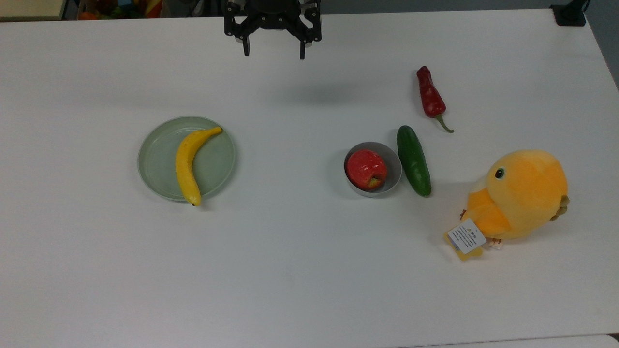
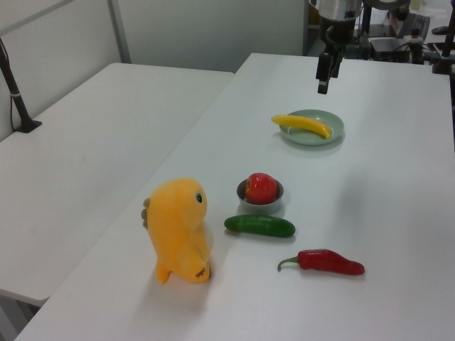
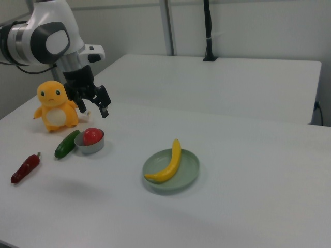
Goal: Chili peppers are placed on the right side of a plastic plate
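Plush toy [image 1: 520, 195]: sitting nearest the top view's lower edge, on the top view's right, orange and yellow, white tag lying at its foot.
Banana [image 1: 189, 162]: lying across the plastic plate [image 1: 154, 166], lower tip overhanging the rim.
Plastic plate: resting on the top view's left half, pale green, well apart from everything else on the desk [image 1: 290, 270].
Grey bowl [image 1: 390, 181]: sitting right of centre in the top view, holding a red apple [image 1: 366, 169].
Cucumber [image 1: 413, 160]: lying just beside the bowl on the top view's right, dark green.
Chili pepper [image 1: 430, 96]: lying farther up the top view, beyond the cucumber's upper end, green stem pointing down toward it; far to the top view's right of the plate, not on it.
Gripper [image 1: 274, 50]: hanging above the desk at the top view's upper edge, jaws spread wide and pinching nothing.
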Controlling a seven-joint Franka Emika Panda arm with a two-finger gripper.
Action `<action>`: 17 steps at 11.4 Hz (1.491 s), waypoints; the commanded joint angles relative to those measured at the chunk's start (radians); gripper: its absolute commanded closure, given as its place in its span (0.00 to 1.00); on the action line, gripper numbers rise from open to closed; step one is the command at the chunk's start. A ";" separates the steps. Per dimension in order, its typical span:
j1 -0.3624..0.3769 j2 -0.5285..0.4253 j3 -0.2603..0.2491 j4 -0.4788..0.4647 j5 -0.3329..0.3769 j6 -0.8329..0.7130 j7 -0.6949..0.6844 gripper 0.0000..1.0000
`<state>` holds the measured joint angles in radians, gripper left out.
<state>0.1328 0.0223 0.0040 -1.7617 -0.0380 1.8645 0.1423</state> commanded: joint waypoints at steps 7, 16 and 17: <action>-0.015 -0.030 0.007 -0.018 0.020 -0.033 -0.069 0.00; 0.031 -0.024 0.017 -0.059 0.095 0.004 -0.066 0.00; 0.037 -0.018 0.022 -0.058 0.116 0.004 -0.064 0.00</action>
<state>0.1519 0.0162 0.0181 -1.7933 0.0287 1.8469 0.0980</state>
